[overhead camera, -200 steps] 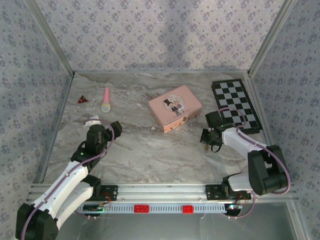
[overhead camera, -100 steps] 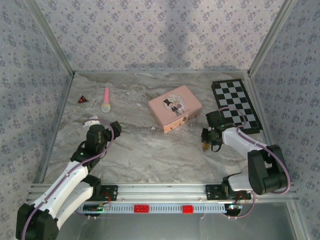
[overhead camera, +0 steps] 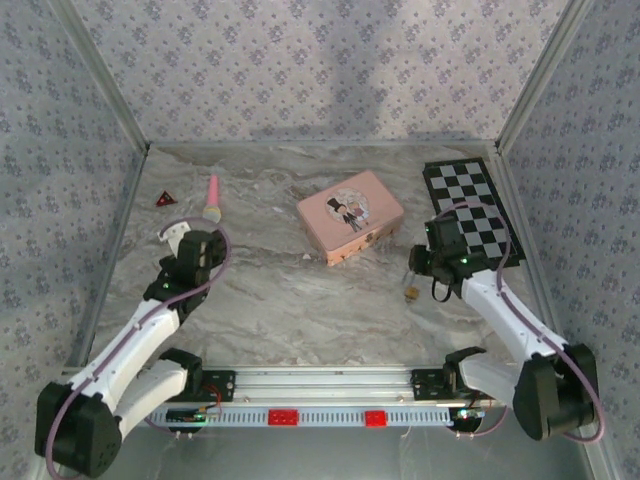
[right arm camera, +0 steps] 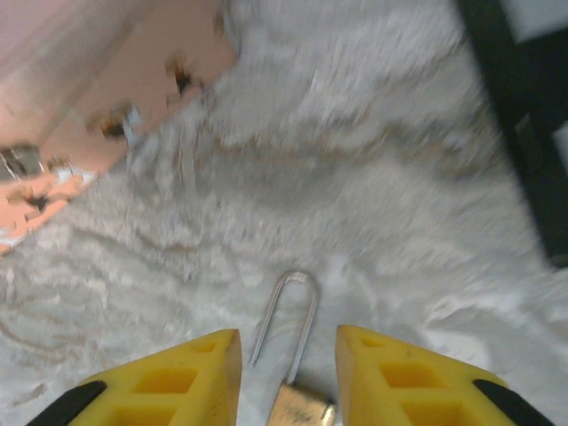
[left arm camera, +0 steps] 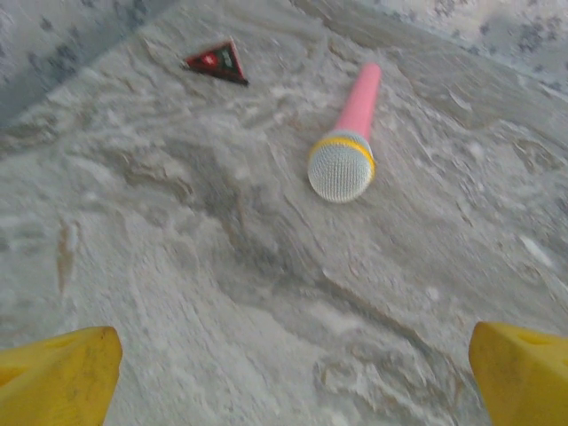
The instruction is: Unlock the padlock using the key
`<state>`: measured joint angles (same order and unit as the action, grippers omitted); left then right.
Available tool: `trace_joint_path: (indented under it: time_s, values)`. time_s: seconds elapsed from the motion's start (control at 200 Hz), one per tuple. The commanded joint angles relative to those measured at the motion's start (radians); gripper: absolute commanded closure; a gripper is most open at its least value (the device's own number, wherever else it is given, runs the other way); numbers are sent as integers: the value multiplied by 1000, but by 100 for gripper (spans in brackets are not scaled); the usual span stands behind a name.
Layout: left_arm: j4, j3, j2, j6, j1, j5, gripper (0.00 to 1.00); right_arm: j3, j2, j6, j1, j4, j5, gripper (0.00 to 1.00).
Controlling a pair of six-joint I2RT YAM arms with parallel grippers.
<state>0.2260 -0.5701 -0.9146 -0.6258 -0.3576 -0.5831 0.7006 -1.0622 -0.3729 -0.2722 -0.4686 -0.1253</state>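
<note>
- While the padlock [overhead camera: 411, 293] lies loose on the worktop [overhead camera: 300, 310] just below the right jaws, that arm is nearer. A second ago those jaws sat lower, on it.
- Left wrist: left jaws spread wide, well apart from it.
- Right wrist: right jaws parted, pinching nothing. The shackle [right arm camera: 288, 311] points straight ahead between them.

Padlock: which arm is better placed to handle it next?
Right. The right gripper straddles the padlock, jaws apart; the left gripper is far off, facing a pink microphone.
</note>
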Motion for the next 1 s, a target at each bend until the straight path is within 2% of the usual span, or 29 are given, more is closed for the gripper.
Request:
trace_joint_path:
  time_s: [0.0,0.085,0.13,0.2,0.245,0.37,0.42,0.505,0.545,0.6,0.65,0.685,0.735,0.78,0.83,0.89,0.949,0.994]
  values:
    - [-34,-60,-84,77,6,-157,0,19,97,117,8,53,-187,53]
    - [-114,-57,-204,100,9,-332,0,-9,134,199,9,137,-275,26]
    - [-136,-70,-283,158,10,-411,0,-12,125,246,23,156,-300,22]
    - [-114,-127,-368,215,9,-521,0,7,99,275,59,147,-319,20]
    - [-199,-111,-383,280,11,-531,0,13,84,264,83,146,-324,20]
    - [-438,-7,-346,426,58,-316,0,-36,92,231,111,224,-301,19]
    - [-486,14,-350,445,87,-246,0,-64,93,220,114,265,-315,19]
    - [-606,61,-375,548,138,-44,0,-105,80,198,120,325,-352,18]
    - [-703,95,-399,590,150,-1,0,-124,69,188,126,358,-365,18]
    - [-829,136,-435,605,168,6,0,-137,41,173,137,387,-356,17]
    - [-946,170,-473,614,195,59,0,-126,9,163,150,392,-352,17]
    - [-965,171,-480,636,197,67,0,-118,-10,162,153,394,-358,17]
    - [-1003,176,-499,641,224,134,0,-119,-31,180,154,419,-365,17]
    - [-1031,183,-533,631,261,247,0,-126,-43,189,155,452,-371,17]
    - [-1150,215,-598,626,289,339,0,-147,-53,202,155,506,-375,17]
    - [-1189,222,-632,604,304,313,0,-182,-65,231,154,601,-375,17]
    - [-1098,189,-616,589,307,304,0,-220,-81,274,154,708,-359,17]
    - [-1105,185,-624,588,315,322,0,-241,-97,307,154,777,-348,17]
